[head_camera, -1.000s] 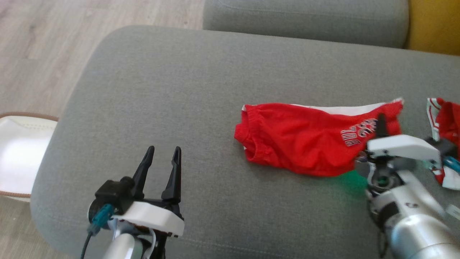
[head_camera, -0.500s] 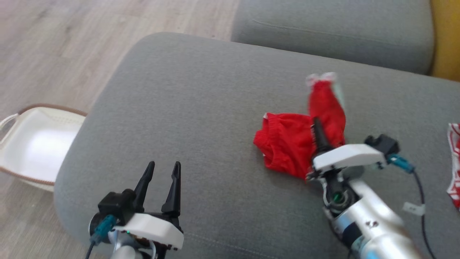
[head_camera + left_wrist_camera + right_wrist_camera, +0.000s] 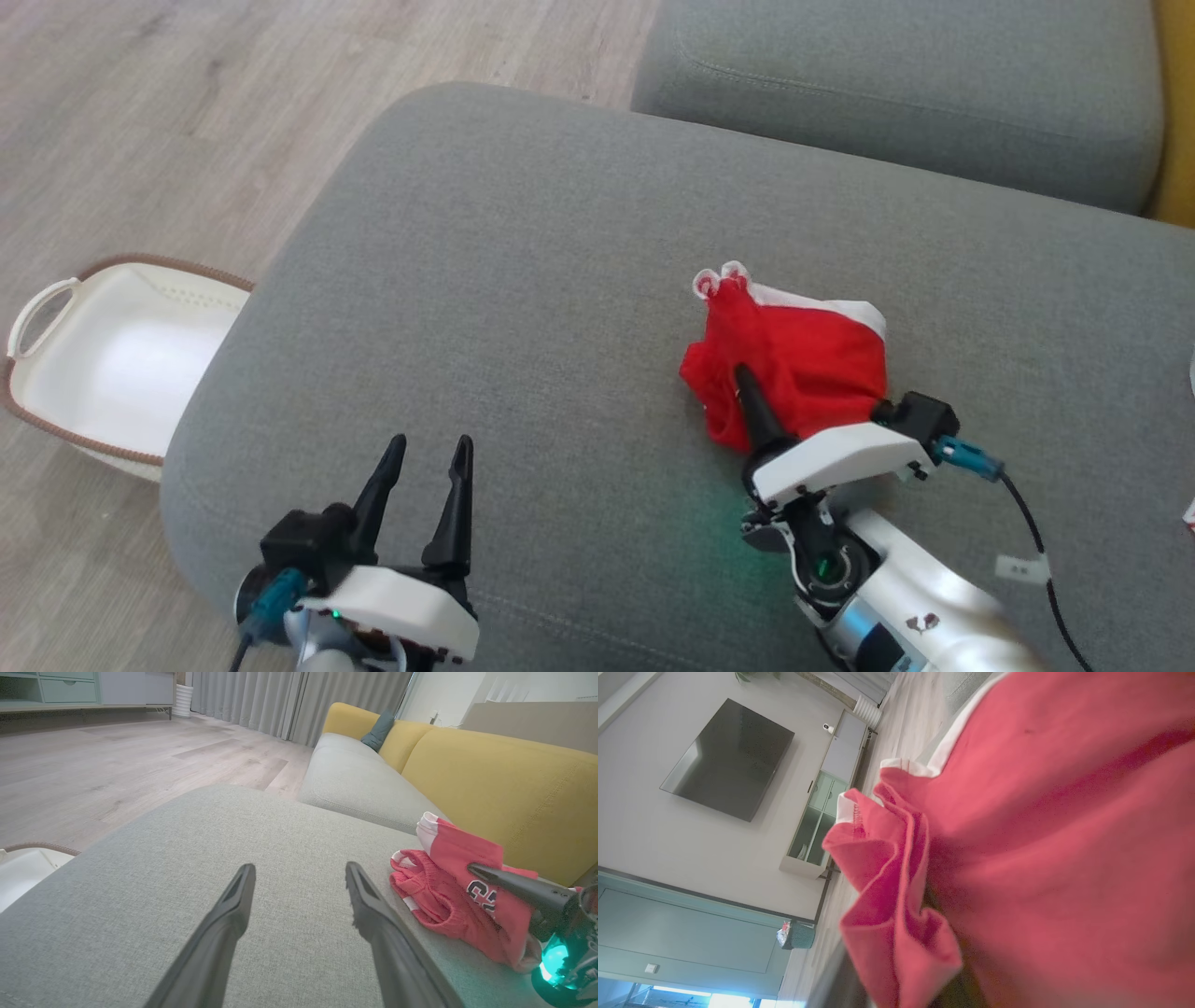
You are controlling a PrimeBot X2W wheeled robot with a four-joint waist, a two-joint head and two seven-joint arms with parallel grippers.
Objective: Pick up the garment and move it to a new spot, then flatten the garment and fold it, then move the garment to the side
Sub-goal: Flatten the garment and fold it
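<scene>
The garment [image 3: 803, 359] is a pair of red shorts with white trim, lying doubled over on the grey ottoman [image 3: 523, 280]. My right gripper [image 3: 750, 387] sits at its near left edge. One dark finger lies on top of the fabric while the other is hidden under it, so it looks shut on the fold. From the left wrist, that finger [image 3: 509, 884] rests across the garment [image 3: 448, 891] by its printed letters. Red cloth [image 3: 1041, 835] hangs close in front of the right wrist camera. My left gripper [image 3: 430, 440] is open, empty and well left of the garment, hovering over bare cushion [image 3: 300, 867].
A white basket [image 3: 112, 364] with a brown rim stands on the wooden floor left of the ottoman. A grey sofa seat [image 3: 887, 84] lies beyond the ottoman, with a yellow backrest [image 3: 490, 779] behind it. Bare cushion spreads left of and beyond the garment.
The head camera has shifted. My right gripper has carried the garment's right end up and over to the left, doubling the shorts onto themselves. The left gripper has moved a little sideways.
</scene>
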